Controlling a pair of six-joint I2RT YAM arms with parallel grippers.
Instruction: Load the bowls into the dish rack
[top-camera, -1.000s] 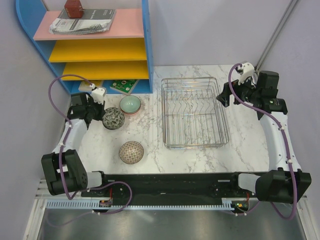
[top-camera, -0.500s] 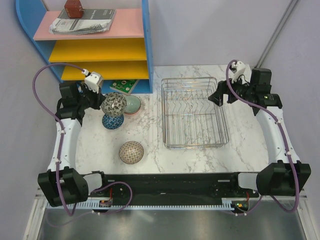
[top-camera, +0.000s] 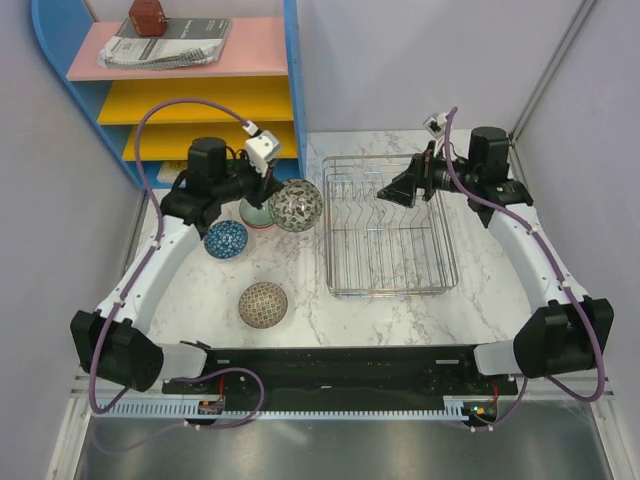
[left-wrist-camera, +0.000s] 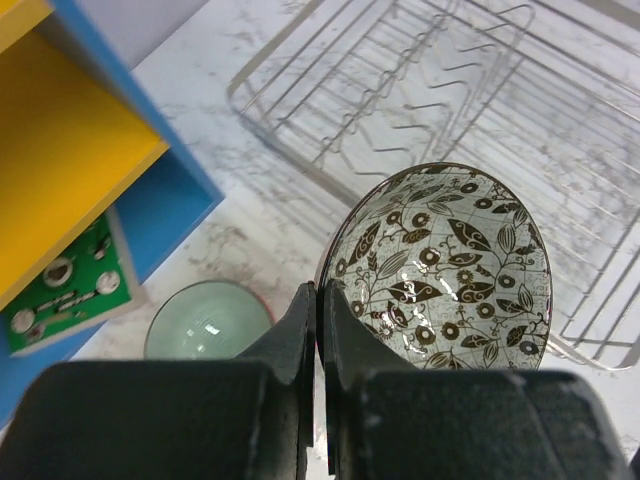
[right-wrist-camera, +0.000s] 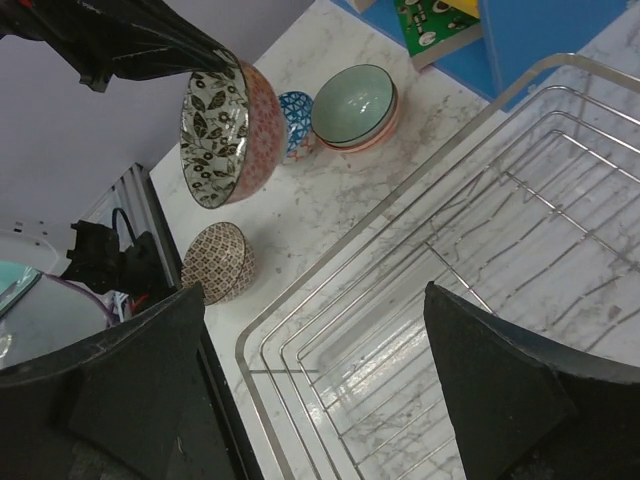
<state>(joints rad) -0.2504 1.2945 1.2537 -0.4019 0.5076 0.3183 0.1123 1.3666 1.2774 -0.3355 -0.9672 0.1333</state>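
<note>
My left gripper (top-camera: 274, 192) is shut on the rim of a red-and-white bowl (top-camera: 297, 205) with a dark leaf pattern inside (left-wrist-camera: 440, 270). The bowl hangs tilted in the air just left of the dish rack (top-camera: 388, 225). Three bowls rest on the table: a pale green one (top-camera: 258, 211), a dark blue one (top-camera: 226, 239) and a beige mesh one (top-camera: 263, 304). My right gripper (top-camera: 400, 190) hangs open over the rack's back part, nothing between its fingers. In its view, I see the held bowl (right-wrist-camera: 220, 120) and the chrome rack (right-wrist-camera: 450, 300), which holds nothing.
A blue shelf unit (top-camera: 292, 90) with yellow and pink shelves stands at the back left, close behind the left arm. A green board (top-camera: 247, 171) lies at its foot. A notebook (top-camera: 170, 45) and a red box (top-camera: 148, 15) sit on top.
My left arm has lifted the red-and-white bowl off the dark blue one and carried it right, to the rack's left side. My right arm has moved left over the rack.
</note>
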